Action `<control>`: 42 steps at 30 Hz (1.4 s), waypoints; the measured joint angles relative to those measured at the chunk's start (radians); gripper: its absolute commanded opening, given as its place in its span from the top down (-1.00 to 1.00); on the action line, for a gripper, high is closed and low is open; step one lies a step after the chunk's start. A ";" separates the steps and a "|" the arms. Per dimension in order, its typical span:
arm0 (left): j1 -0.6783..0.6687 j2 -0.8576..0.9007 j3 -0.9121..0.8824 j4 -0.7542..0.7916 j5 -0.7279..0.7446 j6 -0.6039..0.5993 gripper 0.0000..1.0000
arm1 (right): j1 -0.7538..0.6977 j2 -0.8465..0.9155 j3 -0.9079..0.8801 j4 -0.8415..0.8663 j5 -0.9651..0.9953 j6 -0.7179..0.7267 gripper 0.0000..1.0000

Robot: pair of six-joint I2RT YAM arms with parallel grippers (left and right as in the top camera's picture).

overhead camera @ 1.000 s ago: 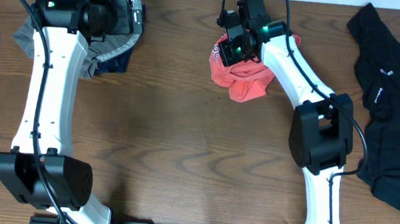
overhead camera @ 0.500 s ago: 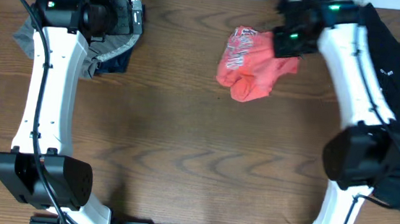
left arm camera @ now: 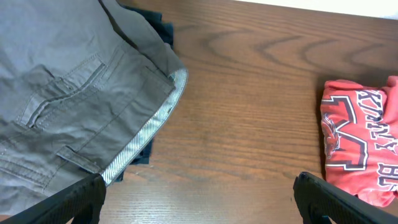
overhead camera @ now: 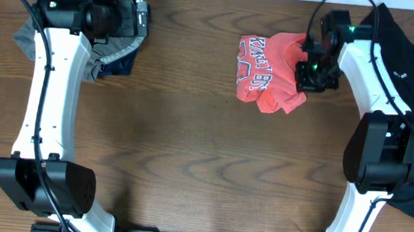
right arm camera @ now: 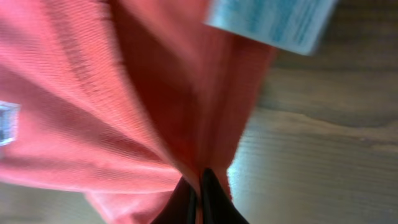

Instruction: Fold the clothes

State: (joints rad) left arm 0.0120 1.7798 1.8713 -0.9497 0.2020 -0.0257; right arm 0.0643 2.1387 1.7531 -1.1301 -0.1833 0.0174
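Note:
The coral-red T-shirt point(overhead camera: 267, 76) lies bunched at the back middle of the table, its white-and-dark lettering facing up. My right gripper point(overhead camera: 306, 73) is at the shirt's right edge, shut on a fold of the red fabric point(right arm camera: 112, 106); the dark fingers point(right arm camera: 208, 196) pinch it just above the wood. A pale blue care label point(right arm camera: 273, 22) shows near the held edge. My left gripper point(left arm camera: 202, 199) hangs wide open and empty over bare wood, beside the grey-khaki shorts point(left arm camera: 68, 106). The T-shirt point(left arm camera: 364, 146) is off to its right.
A black shirt point(overhead camera: 408, 88) sprawls along the right side of the table, under the right arm. The grey shorts point(overhead camera: 33, 37) lie at the back left on a navy piece point(overhead camera: 118, 63), partly under the left arm. Brown wood point(overhead camera: 189, 152) fills the middle and front.
My right gripper has pulled the T-shirt's edge to the right, then a little forward, and the shirt has spread so its lettering shows. The left arm has not moved.

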 measured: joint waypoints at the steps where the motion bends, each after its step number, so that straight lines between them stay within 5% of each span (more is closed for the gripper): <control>1: 0.000 0.000 0.000 -0.005 0.000 0.000 -0.96 | -0.008 0.002 -0.013 0.011 0.001 0.002 0.79; 4: 0.000 0.000 0.000 -0.012 0.000 0.000 -0.96 | -0.035 0.007 -0.015 0.020 0.005 0.002 0.56; 8: 0.000 0.000 0.000 -0.013 0.000 0.000 -0.95 | -0.074 0.009 0.066 -0.054 0.015 -0.006 -0.18; 13: 0.000 0.000 0.000 -0.015 0.000 0.000 -0.96 | -0.091 0.009 0.266 -0.105 0.011 -0.028 -0.42; 22: 0.000 0.000 0.000 -0.016 0.000 0.000 -0.96 | -0.061 0.022 0.312 0.015 -0.039 -0.019 -0.31; 33: 0.000 0.000 0.000 -0.022 0.000 0.000 -0.96 | -0.030 0.222 0.281 0.122 -0.053 0.053 0.37; 42: 0.000 0.000 -0.013 -0.023 0.000 0.001 -0.96 | -0.032 0.293 0.280 0.147 -0.042 0.078 0.49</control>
State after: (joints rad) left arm 0.0120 1.7798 1.8587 -0.9722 0.2020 -0.0250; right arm 0.0322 2.4321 2.0331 -0.9829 -0.2253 0.0956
